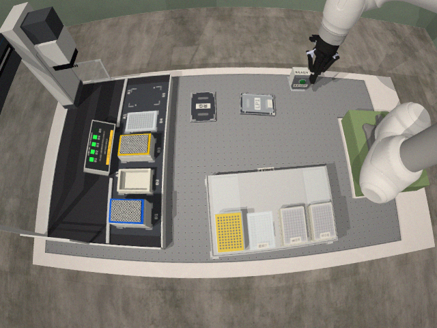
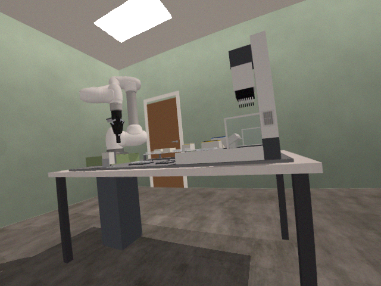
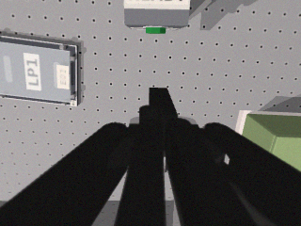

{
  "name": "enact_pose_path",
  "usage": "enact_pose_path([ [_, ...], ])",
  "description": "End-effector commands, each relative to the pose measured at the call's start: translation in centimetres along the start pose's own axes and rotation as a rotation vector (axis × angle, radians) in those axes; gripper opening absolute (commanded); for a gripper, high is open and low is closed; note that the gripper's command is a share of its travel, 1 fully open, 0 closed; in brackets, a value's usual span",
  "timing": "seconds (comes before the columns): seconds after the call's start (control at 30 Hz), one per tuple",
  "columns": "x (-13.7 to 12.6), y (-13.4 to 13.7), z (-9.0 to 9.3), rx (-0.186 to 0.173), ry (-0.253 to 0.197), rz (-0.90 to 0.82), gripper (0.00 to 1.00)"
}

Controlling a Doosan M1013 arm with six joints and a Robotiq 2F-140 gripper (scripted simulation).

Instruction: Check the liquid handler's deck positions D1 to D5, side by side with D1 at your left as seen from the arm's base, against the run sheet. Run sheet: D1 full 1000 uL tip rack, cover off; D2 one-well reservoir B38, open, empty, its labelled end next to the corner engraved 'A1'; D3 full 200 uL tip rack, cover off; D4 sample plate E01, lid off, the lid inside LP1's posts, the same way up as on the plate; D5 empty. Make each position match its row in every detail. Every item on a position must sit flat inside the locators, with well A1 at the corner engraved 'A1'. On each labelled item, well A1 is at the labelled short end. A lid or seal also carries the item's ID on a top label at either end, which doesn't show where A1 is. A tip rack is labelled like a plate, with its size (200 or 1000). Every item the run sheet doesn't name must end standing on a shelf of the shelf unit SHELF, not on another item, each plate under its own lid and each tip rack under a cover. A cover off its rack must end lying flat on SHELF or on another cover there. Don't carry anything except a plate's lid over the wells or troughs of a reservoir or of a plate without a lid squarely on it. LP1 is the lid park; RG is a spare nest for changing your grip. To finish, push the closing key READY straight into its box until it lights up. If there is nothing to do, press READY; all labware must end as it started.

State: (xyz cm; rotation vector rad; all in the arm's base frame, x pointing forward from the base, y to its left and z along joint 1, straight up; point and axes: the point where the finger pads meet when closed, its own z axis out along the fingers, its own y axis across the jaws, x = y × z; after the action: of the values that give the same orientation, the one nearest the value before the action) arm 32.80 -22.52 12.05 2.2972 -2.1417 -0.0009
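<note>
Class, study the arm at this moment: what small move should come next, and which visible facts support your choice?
Probably bring the shut, empty gripper in line with the green key on the READY box and push it straight in. The fingertips hang just beside the box, a lid lies in LP1, and D5 holds nothing.

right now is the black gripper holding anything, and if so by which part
Nothing is held. The black two-finger gripper is shut with its fingers pressed together and bare, its tips next to the small grey READY key box with the green key.
</note>
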Motion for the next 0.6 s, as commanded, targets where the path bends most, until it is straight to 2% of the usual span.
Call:
enact_pose_path([
  [0.0, 0.0, 0.0, 0.3, 0.001, 0.001, 0.000, 0.10],
  [0.57, 0.0, 0.0, 2.8, 0.001, 0.001, 0.000, 0.10],
])
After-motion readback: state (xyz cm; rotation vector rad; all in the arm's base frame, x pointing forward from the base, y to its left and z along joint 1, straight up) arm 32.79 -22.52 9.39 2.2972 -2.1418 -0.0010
